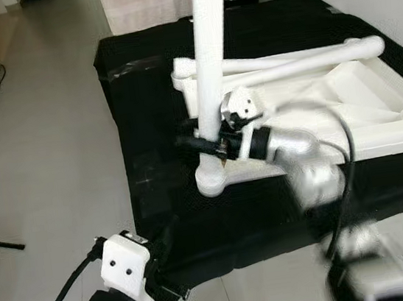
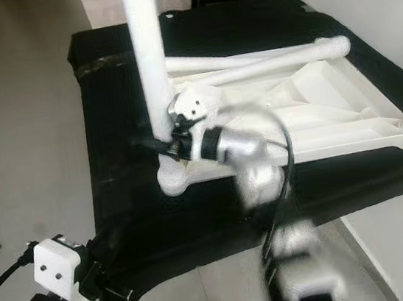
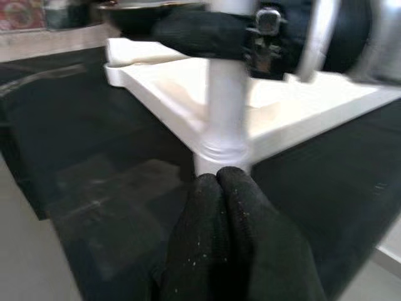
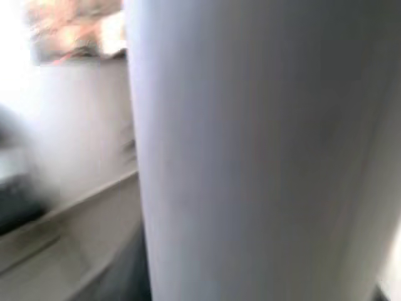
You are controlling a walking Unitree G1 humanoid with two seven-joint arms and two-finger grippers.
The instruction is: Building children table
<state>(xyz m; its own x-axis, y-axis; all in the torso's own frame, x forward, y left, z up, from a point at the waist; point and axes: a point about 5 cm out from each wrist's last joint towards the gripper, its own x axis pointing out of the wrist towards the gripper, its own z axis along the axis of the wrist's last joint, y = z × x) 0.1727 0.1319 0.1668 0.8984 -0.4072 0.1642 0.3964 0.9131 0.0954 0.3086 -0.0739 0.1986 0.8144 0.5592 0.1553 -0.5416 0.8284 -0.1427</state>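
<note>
White plastic table leg: upright, long axis vertical, foot seated in corner of upturned tabletop on black cloth. Right pincer clamped around leg's lower shaft, approaching from 3 o'clock. Left pincer: fingers together, empty, at 7 o'clock, farther off.

Upright leg blocks tabletop's near-left corner, right gripper clamped round it. Two loose legs bar far edge. Black mat left of upright leg: free.
</note>
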